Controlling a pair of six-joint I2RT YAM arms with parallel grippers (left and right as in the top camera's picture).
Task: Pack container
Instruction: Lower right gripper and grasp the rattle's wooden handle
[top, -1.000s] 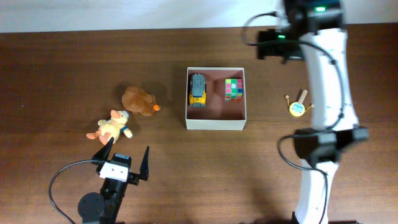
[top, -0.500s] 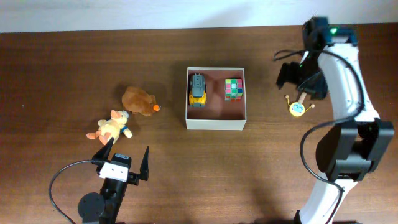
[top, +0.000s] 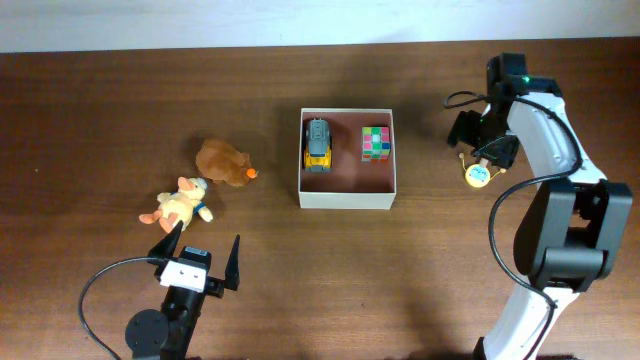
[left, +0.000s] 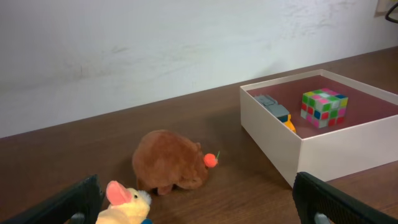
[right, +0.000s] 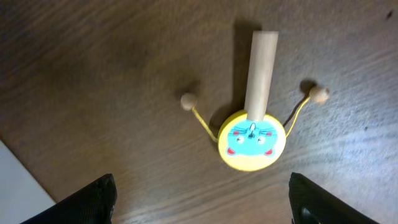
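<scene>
The container (top: 347, 200), a shallow white box with a pinkish-brown inside, sits mid-table and holds a yellow-grey toy car (top: 318, 145) and a coloured cube (top: 376, 143). To its right, a small yellow drum rattle (top: 479, 172) with a wooden handle lies on the table. My right gripper (top: 482, 150) hovers over it, open. In the right wrist view the rattle (right: 252, 140) lies just ahead of the right gripper (right: 202, 202), with nothing between the fingers. My left gripper (top: 200, 250) rests open near the front edge, facing a brown plush (left: 171, 162) and a yellow plush (left: 124, 202).
The brown plush (top: 222, 161) and yellow plush (top: 180, 203) lie left of the container, close together. The container's near wall (left: 323, 149) stands right of the left gripper (left: 199, 205). A white corner of the container (right: 15, 180) shows at the right wrist view's left edge.
My right arm has swung from behind the container's back right corner over to the drum rattle and narrowed its jaws slightly. The left arm and the toys have not moved.
</scene>
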